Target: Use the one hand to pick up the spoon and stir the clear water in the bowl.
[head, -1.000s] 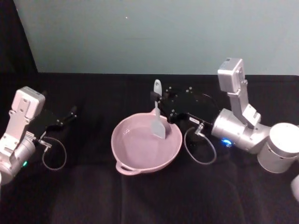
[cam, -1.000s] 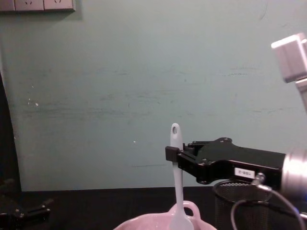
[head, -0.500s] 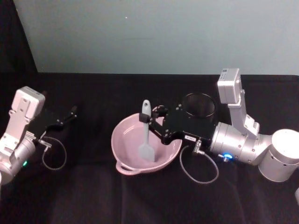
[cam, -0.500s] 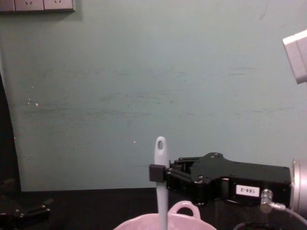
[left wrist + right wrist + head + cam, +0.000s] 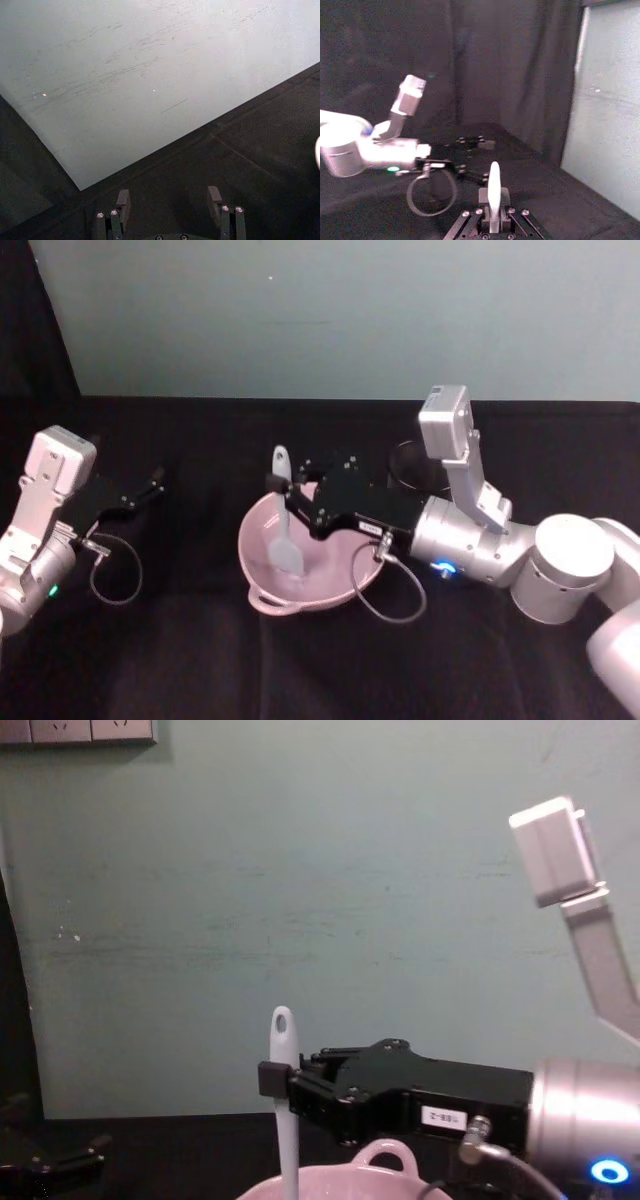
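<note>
The pale pink bowl (image 5: 335,580) sits mid-table, its loop handle (image 5: 383,1152) showing in the chest view. The white spoon (image 5: 284,540) stands nearly upright in the bowl's left part, blade down inside it and the holed handle end on top. My right gripper (image 5: 278,483) reaches in from the right and is shut on the spoon's handle (image 5: 285,1120), just below the hole (image 5: 493,182). I cannot make out the water itself. My left gripper (image 5: 150,483) rests at the table's left, far from the bowl, fingers (image 5: 215,197) apart with nothing between them.
A black wire-mesh cup (image 5: 410,460) stands behind the right arm, to the right of the bowl and beyond it. Cable loops hang off both wrists (image 5: 385,590) (image 5: 115,575). The table is covered in black cloth, with a pale green wall behind.
My right gripper has carried the spoon from the bowl's far right side across to its left part, sweeping the blade through the bowl. The left arm has stayed still.
</note>
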You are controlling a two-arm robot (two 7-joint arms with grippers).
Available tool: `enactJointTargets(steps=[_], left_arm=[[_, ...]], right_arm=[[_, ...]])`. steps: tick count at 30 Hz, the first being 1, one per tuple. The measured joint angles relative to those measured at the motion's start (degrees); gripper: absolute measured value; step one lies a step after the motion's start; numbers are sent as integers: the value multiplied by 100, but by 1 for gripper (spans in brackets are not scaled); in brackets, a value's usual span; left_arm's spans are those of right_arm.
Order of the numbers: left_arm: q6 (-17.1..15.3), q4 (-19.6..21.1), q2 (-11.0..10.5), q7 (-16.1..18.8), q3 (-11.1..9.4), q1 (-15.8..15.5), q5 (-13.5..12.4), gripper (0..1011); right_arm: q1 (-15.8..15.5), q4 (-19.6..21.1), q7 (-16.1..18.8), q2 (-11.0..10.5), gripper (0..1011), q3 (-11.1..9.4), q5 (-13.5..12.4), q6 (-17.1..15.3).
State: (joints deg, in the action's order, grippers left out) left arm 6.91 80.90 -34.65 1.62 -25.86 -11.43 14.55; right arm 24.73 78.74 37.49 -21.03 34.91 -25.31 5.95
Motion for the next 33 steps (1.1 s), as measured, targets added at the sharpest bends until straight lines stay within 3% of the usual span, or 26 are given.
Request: enactJointTargets(steps=[7, 16, 23, 29, 33], left_arm=[[0, 0, 0, 0, 0, 0, 0, 1011], [0, 0, 0, 0, 0, 0, 0, 1011], [0, 0, 0, 0, 0, 0, 0, 1011], [0, 0, 0, 0, 0, 0, 0, 1011], [0, 0, 0, 0, 0, 0, 0, 1011]], right_arm=[[16, -306, -602, 302, 114, -117, 417, 338], [-57, -391, -1079, 377, 114, -301, 807, 480], [-221, -153, -930, 179, 114, -454, 801, 416], [-419, 270, -423, -66, 116, -577, 455, 203], [-462, 418, -233, -118, 114, -565, 274, 106]])
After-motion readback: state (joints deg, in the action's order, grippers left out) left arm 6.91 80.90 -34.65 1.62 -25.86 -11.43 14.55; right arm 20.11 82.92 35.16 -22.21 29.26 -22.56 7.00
